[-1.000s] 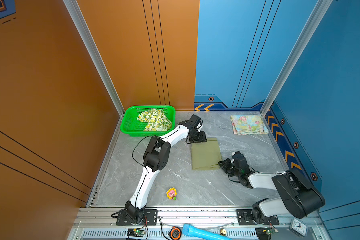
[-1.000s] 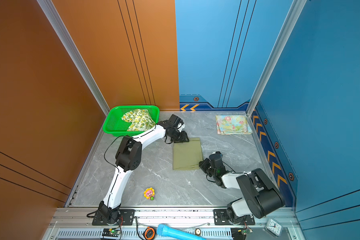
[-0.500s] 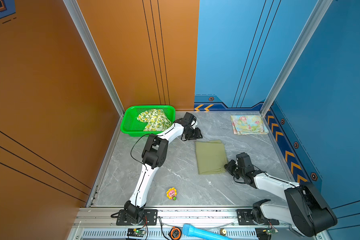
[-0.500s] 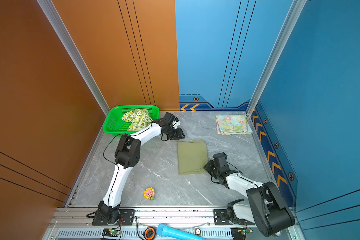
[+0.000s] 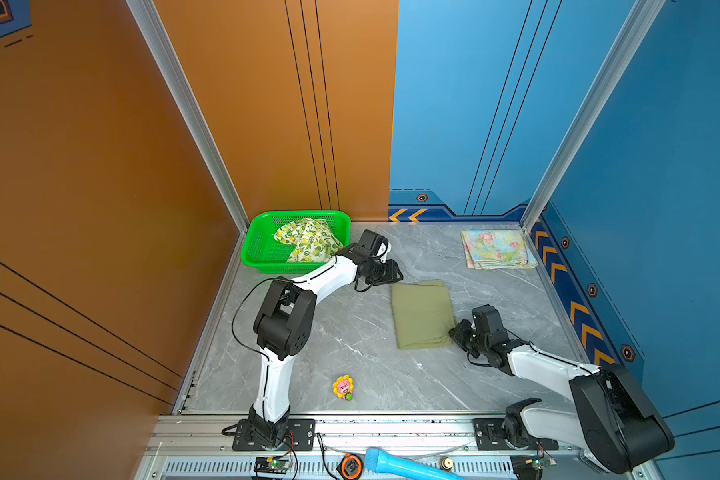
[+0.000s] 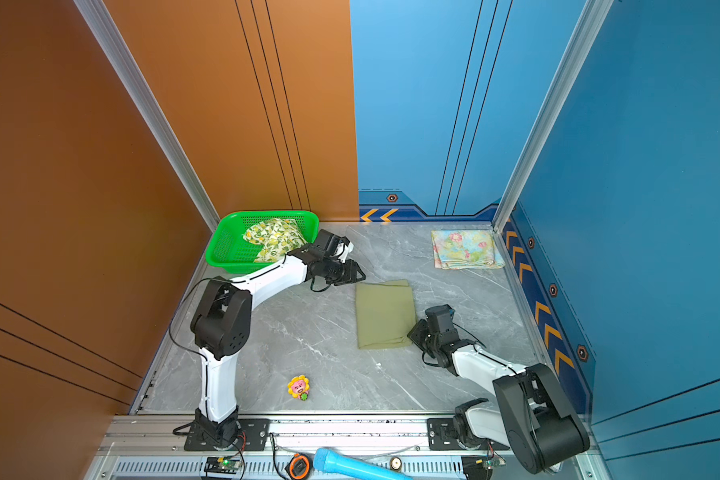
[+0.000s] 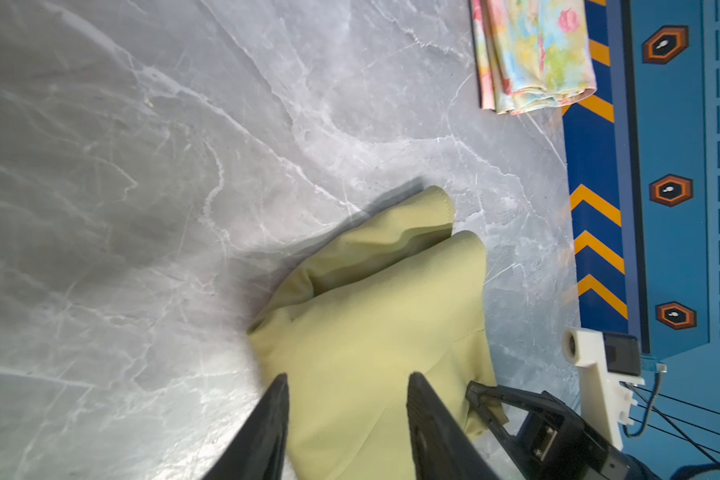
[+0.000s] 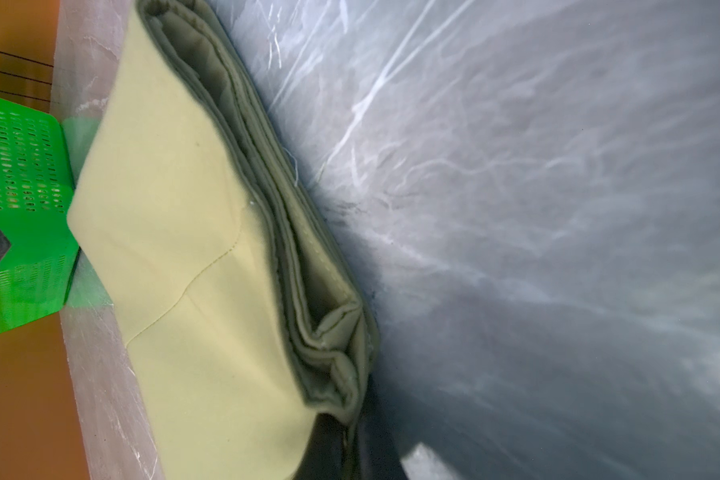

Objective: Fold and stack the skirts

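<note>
1. The olive skirt (image 5: 422,316) lies folded at mid-frame in both top views, with its long axis running up-frame. Its lower right corner is pinched by the closed right gripper (image 5: 454,332).
2. The left gripper (image 5: 396,275) is positioned at the skirt's upper left corner, its jaws apart and nothing gripped.
3. The floral skirt (image 5: 495,249) lies folded at upper right, nearer the right arm.
4. The lemon skirt (image 5: 306,241) is contained, crumpled, in the green basket (image 5: 255,253).

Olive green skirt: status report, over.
Left gripper open by far corner of folded olive green cloth skirt. Right gripper shut on its near corner. Skirt lies on grey marble table. Nothing between it and folded pastel floral skirt.
</note>
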